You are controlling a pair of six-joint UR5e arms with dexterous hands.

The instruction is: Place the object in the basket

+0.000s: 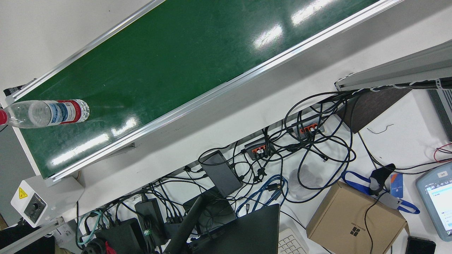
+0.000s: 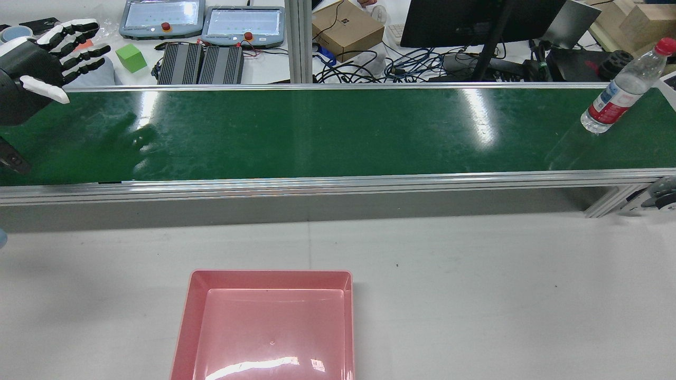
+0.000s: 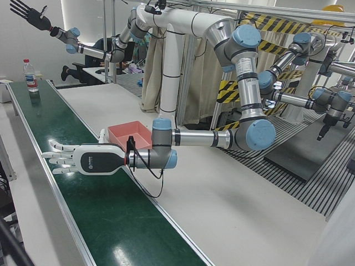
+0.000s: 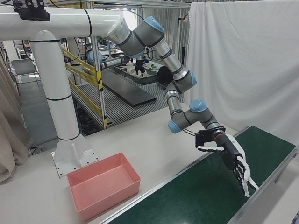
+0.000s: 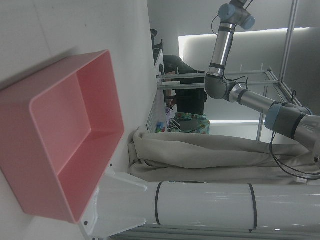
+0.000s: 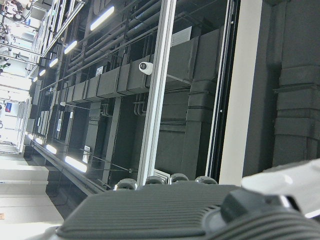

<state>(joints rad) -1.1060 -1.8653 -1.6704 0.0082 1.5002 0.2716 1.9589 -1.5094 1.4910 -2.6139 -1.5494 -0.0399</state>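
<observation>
- Left hand [image 3: 69, 159], black palm with white-tipped fingers spread flat, grips nothing above the glossy green belt [image 2: 317, 132].
- Right hand [image 3: 26, 14]: raised, splayed, empty.
- Clear ribbed plastic bottle [image 2: 623, 89], red-capped, stands on the belt's far end.
- Smooth rectangular pink basket [image 2: 269, 327] sits on the white table.

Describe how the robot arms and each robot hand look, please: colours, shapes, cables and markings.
Both arms are silver-grey tubes with light blue joint caps, hung from a white pillar. The left robot hand has a white shell, a dark palm panel with a small round mark, and black-and-white fingers; a black cable loops under its wrist. The right robot hand looks black.
</observation>
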